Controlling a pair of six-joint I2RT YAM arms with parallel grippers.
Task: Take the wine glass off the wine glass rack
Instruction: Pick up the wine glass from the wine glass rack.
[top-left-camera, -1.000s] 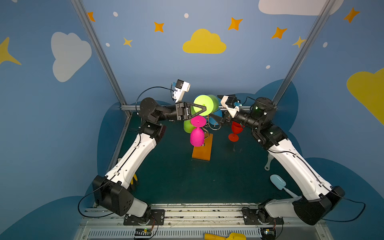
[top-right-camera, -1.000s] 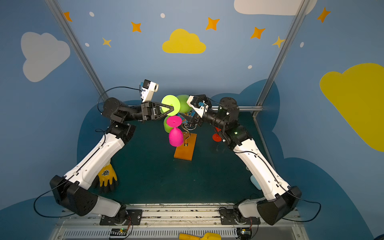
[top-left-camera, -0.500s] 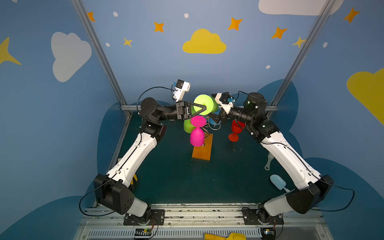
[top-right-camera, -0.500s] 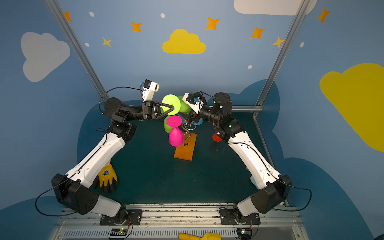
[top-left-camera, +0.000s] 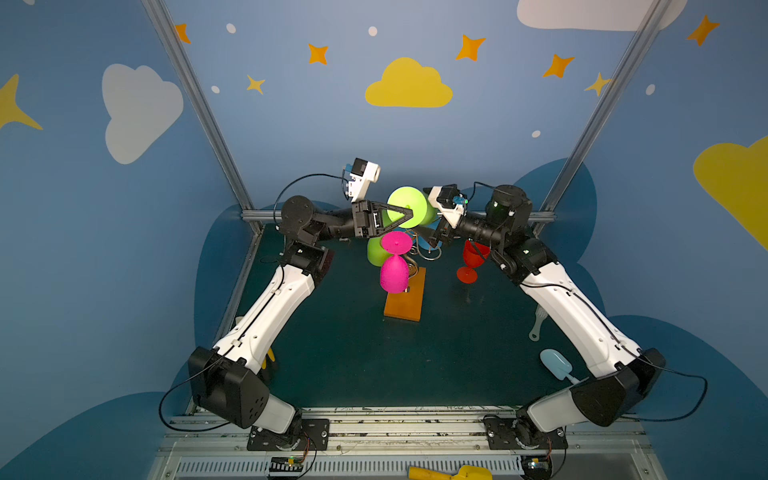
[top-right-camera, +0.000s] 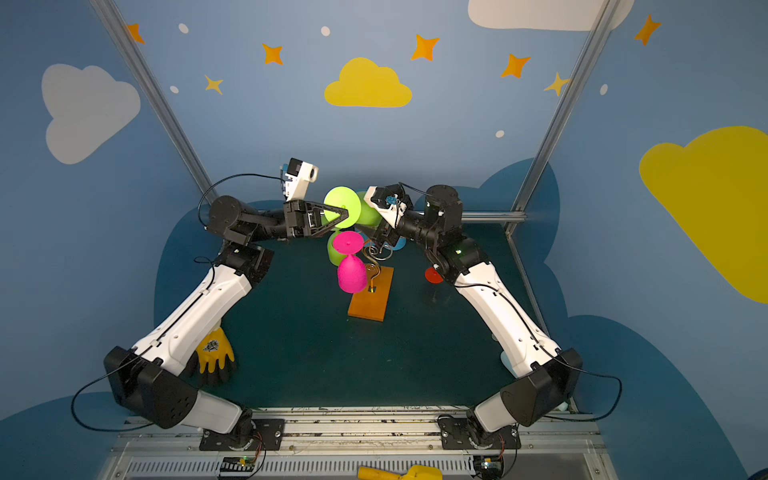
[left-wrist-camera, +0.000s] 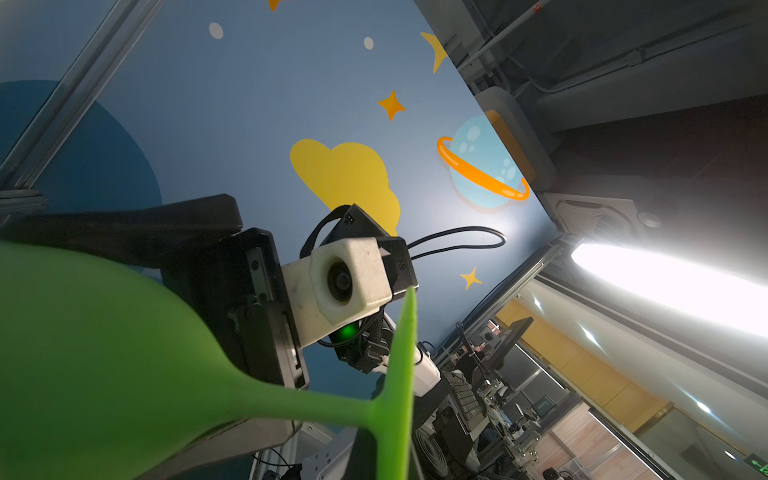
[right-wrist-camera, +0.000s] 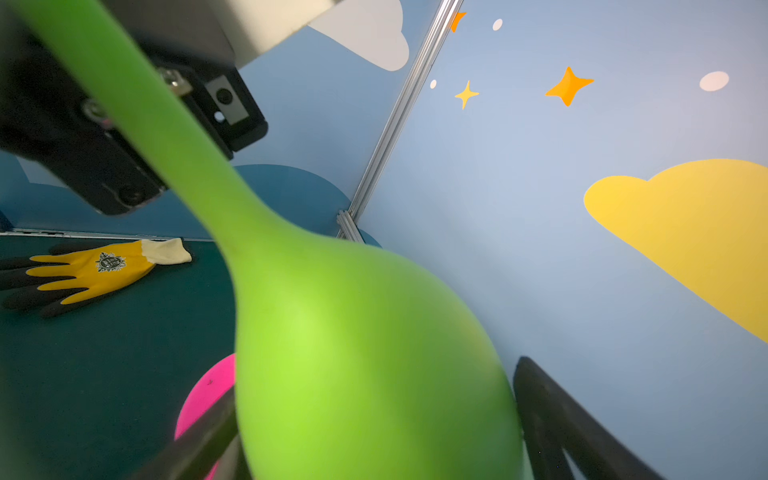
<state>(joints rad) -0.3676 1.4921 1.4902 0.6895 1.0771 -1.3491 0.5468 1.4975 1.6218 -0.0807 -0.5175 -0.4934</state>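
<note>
Green wine glass (top-left-camera: 411, 199) up above the wine glass rack (top-left-camera: 409, 301), lying on its side and seemingly already clear of the gold wire scrolls. Clamped at the thin stem by the left gripper (top-left-camera: 407, 215), jaws fully closed; foot disc facing up, bowl pointing across to the right arm (top-left-camera: 569, 307). Probably gripped at the stem to leave the bowl free for a second hold. Straddled at that bowl by the right gripper (right-wrist-camera: 378, 382), fingers spread wide on either side, holding nothing; contact with the bowl impossible to confirm. Reads as a handover about to happen.

Just beneath: pink glass (top-left-camera: 394, 272) hanging bowl-down from the rack, second green glass (top-left-camera: 375, 255) hung behind it. Both, plus the scrolls, in the way of any drop or low swing. Red glass (top-left-camera: 473, 259) upright on the table (top-left-camera: 353, 353), just beside the right arm, at risk on a pull-back. Well apart: yellow glove (top-right-camera: 214, 353) near the left arm (top-left-camera: 270, 316), pale blue scoop (top-left-camera: 557, 365) near the right.
</note>
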